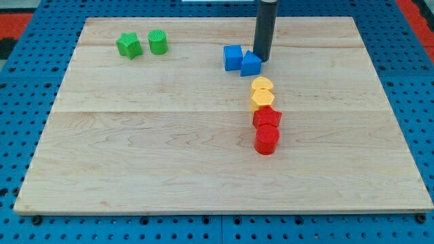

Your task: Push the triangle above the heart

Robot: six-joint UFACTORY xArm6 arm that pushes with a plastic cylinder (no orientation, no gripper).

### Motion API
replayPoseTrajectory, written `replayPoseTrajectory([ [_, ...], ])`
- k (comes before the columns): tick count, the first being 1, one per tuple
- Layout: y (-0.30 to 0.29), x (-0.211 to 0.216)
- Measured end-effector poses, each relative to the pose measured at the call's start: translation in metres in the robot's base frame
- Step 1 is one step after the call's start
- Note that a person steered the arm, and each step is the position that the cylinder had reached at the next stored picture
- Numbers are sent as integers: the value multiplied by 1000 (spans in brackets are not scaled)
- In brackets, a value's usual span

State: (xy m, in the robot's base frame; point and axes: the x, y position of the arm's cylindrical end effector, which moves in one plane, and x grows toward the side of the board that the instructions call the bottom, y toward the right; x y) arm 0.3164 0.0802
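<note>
The blue triangle [250, 64] lies near the top middle of the wooden board [135, 156], with a blue cube [233, 57] touching its left side. Just below it is a yellow block that looks like the heart [262, 85], with a second yellow block, apparently a hexagon [262, 100], pressed against the heart's lower edge. My tip [262, 59] rests at the triangle's upper right edge, touching it or nearly so. The dark rod rises out of the view's top.
A red star [266, 118] and a red cylinder [266, 140] continue the column below the yellow blocks. A green star [128, 45] and a green cylinder [157, 42] sit at the top left. A blue pegboard surrounds the board.
</note>
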Motion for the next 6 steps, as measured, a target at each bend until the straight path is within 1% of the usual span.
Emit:
replayPoseTrajectory([
  [1,-2,-30],
  [3,-45,-18],
  [4,-45,5],
  [5,-25,5],
  [6,-21,7],
])
